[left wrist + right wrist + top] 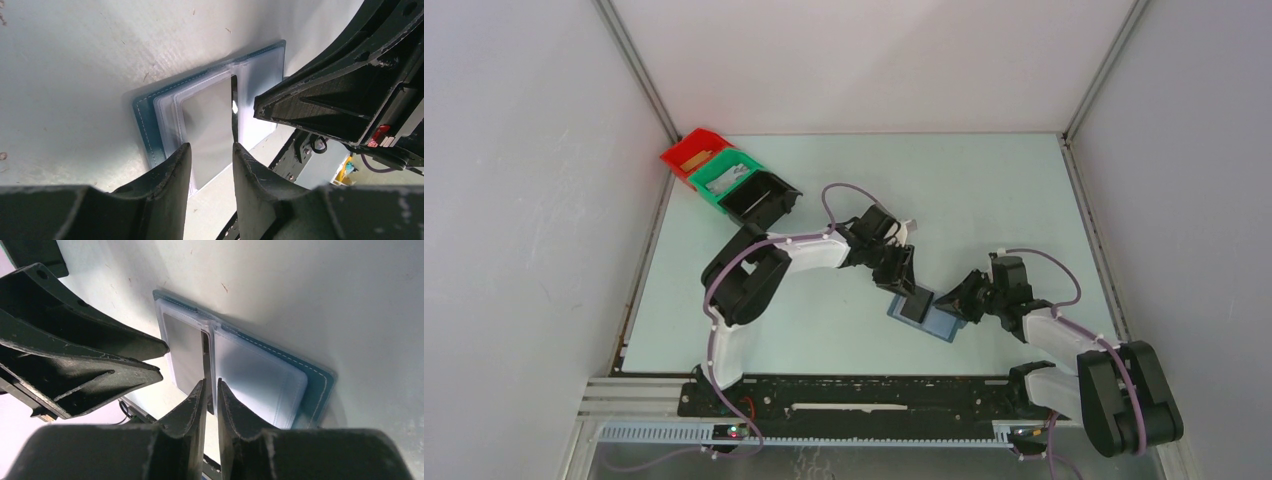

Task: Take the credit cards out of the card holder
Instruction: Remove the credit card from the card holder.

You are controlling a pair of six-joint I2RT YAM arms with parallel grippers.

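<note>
The slate-blue card holder lies spread open on the table, its clear sleeves up. A grey card sits in one sleeve. At the fold a thin dark card-sized leaf stands on edge; whether it is a card or a sleeve I cannot tell. My right gripper is nearly shut just short of that leaf's near edge. My left gripper hangs open over the grey card, its fingertips clear of the upright leaf.
Three bins stand in a row at the far left: red with a tan flat piece inside, green with pale pieces, and black. Both grippers' fingers crowd together over the holder, a little apart. White walls enclose the table.
</note>
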